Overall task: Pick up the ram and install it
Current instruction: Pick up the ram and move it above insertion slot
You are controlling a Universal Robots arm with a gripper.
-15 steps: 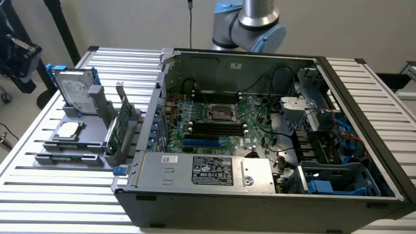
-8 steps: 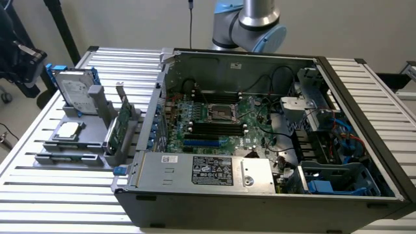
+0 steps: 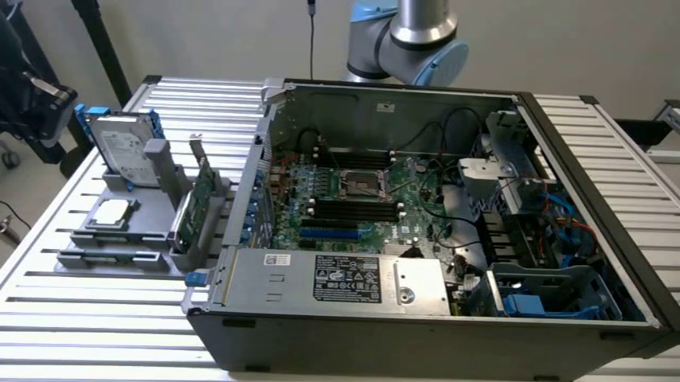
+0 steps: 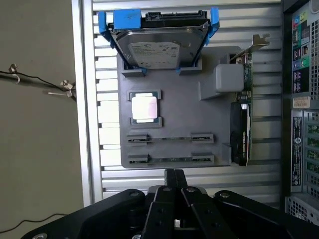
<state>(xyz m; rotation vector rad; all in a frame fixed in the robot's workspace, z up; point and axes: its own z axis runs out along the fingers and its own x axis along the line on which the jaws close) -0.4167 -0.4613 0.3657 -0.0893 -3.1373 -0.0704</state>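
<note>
Above the tray [image 4: 174, 119], the gripper [image 4: 173, 174] hangs with its jaws pressed together and nothing between them. By my reading the step in hand is the pick-up, not the install: the tool sits over the parts, near the tray's 2 narrow holders [image 4: 138, 138] and well apart from the case [image 3: 425, 334]. The ram is in those holders. Each has a thin stick on edge between its end clips, and the motherboard [image 3: 367, 187] slots [image 3: 351, 211] are too dark to say whether a stick sits in one. A pick would call for the jaws to spread first, then a straight descent onto a thin edge (little room for error).

The tray holds 5 parts: a drive [image 4: 152, 50] in blue rails standing at one end, a CPU [image 4: 145, 107] lying flat, 2 ram sticks in the narrow holders, and a card [image 4: 241, 134] on edge along the side nearest the case. The case lies open, with its board, cables and power supply [image 3: 330, 278] in view.
</note>
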